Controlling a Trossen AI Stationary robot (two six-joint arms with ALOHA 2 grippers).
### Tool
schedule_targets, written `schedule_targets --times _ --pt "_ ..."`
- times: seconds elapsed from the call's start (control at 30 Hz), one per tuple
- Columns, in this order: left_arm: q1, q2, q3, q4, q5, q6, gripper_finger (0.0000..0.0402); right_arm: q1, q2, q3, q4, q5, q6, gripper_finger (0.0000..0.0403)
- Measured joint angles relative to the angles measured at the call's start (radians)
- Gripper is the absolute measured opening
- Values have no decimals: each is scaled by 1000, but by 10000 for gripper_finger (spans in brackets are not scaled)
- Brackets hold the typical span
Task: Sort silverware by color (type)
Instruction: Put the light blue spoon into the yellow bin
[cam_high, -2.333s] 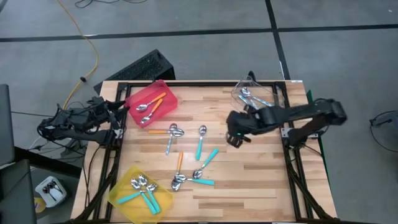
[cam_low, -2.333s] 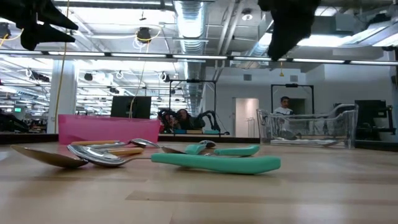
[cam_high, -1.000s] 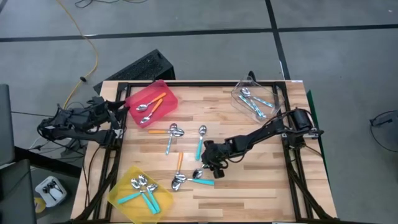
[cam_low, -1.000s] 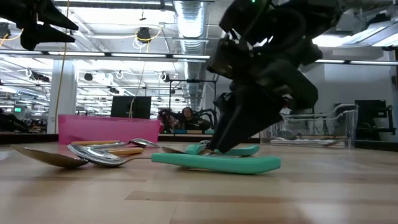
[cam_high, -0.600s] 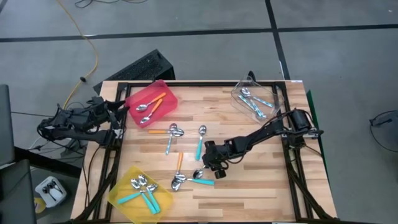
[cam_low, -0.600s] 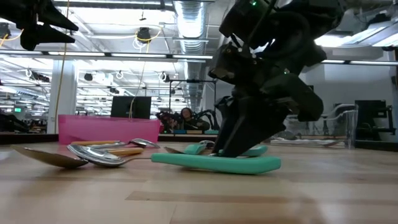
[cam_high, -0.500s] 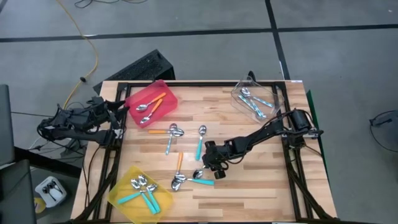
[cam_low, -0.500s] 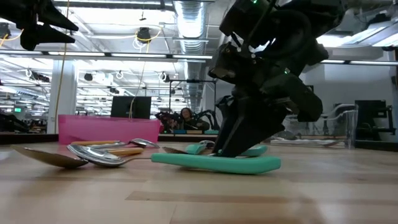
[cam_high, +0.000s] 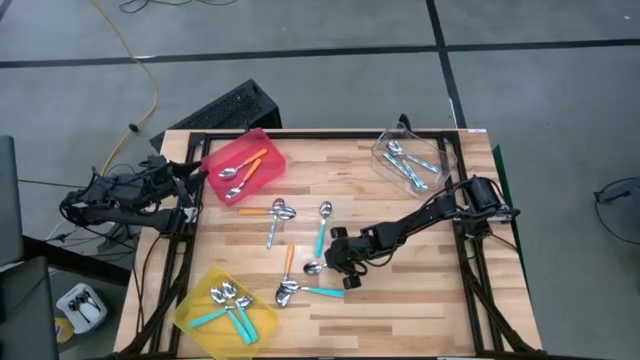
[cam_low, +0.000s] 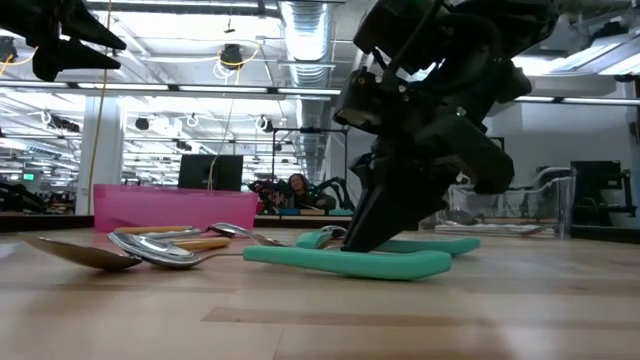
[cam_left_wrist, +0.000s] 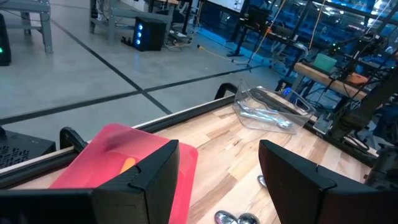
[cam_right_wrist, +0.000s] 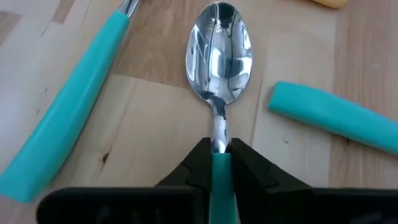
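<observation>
My right gripper is low over the middle of the table, shut on a teal-handled spoon whose shiny bowl points away from it. A second teal spoon lies just nearer, and an orange-handled one lies to its left. More loose spoons rest flat farther back. My left gripper hangs open off the table's left edge, beside the red bin. My right gripper pinches the teal handle between its two fingertips, close to the metal neck. The fingers slant down from the table's right side, and the spoon runs on straight ahead of them. The spoon lies about level, low on the wood; its free handle end sticks out behind the fingers.
The red bin holds orange-handled spoons. A yellow bin with teal spoons is at the near left, and a clear bin with light blue spoons is at the far right. Bare wood lies to the near right.
My right gripper has sunk a long way and shut on the teal handle. The spoon has turned slightly on the table: its bowl has slid toward the far left, away from the nearer teal spoon, and its handle end now sticks out behind the gripper.
</observation>
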Motion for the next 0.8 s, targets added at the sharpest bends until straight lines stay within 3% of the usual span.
schedule_targets --times 0.53,0.8 --pt "0 0 0 0 0 0 205 27 -58 -10 146 49 109 64" --pt "0 0 0 0 0 0 205 26 -62 -7 333 55 116 65"
